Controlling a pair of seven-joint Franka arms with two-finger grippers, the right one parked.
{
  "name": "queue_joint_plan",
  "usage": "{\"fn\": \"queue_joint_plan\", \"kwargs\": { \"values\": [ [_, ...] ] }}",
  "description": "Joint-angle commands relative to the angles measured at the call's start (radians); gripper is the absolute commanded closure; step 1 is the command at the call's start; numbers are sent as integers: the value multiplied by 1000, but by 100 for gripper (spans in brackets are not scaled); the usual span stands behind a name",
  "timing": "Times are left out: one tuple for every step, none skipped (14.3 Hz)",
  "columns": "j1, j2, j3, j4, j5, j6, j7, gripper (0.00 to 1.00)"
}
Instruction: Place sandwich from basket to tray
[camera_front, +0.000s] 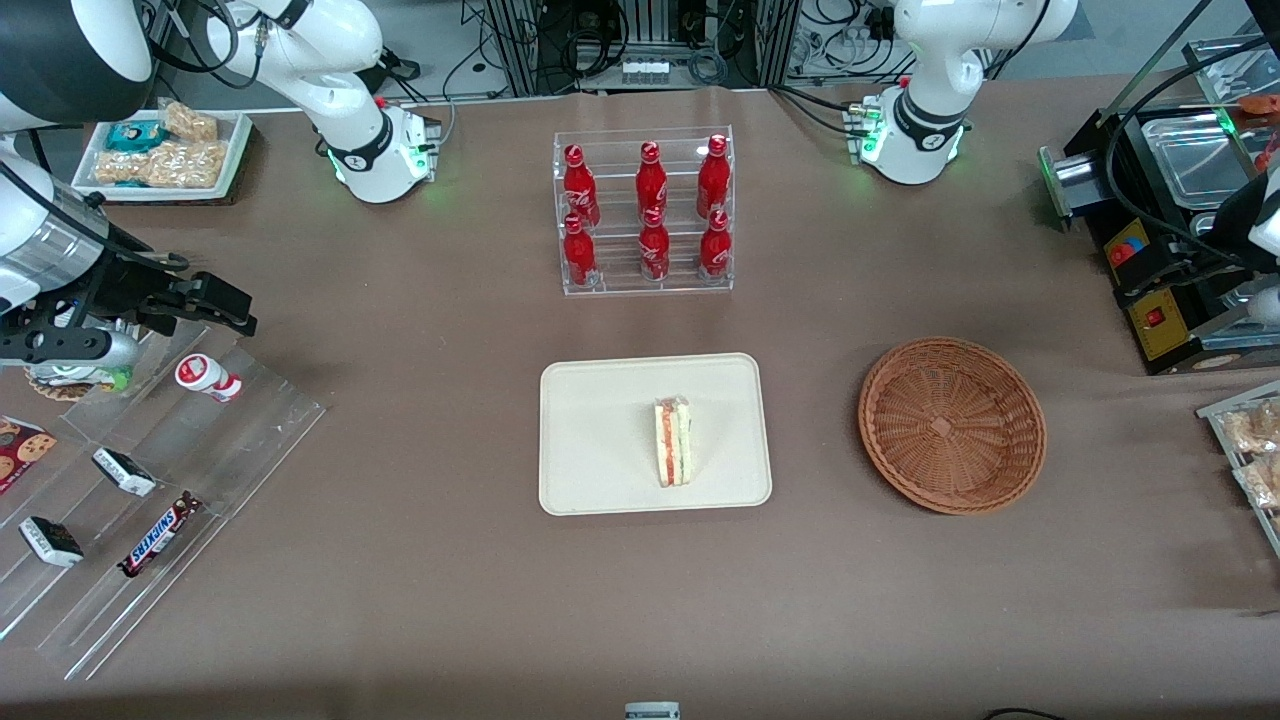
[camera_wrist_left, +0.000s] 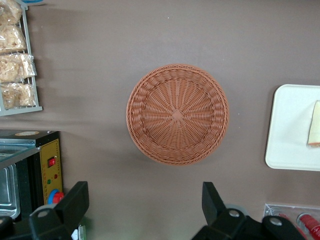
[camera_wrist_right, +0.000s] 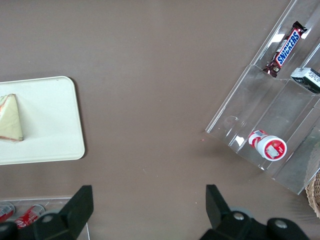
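The sandwich (camera_front: 673, 442) stands on its edge on the cream tray (camera_front: 600, 440), in the half nearer the basket; it also shows as a pale wedge, the sandwich (camera_wrist_left: 315, 129) on the tray (camera_wrist_left: 287, 130). The wicker basket (camera_front: 952, 425) sits beside the tray toward the working arm's end of the table, with nothing in it. My gripper (camera_wrist_left: 144, 190) hangs high over the bare table beside the basket (camera_wrist_left: 177, 114), apart from it. It is open, its fingers spread wide with nothing between them.
A clear rack of red bottles (camera_front: 645, 210) stands farther from the front camera than the tray. A black appliance (camera_front: 1170, 290) and a snack tray (camera_front: 1250, 450) lie at the working arm's end. Acrylic racks with candy (camera_front: 150, 480) lie at the parked arm's end.
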Motion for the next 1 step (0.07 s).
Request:
{"fn": "queue_joint_plan", "kwargs": {
  "values": [
    [1,-15,50,-4,-17,-36,107,0]
  ]
}}
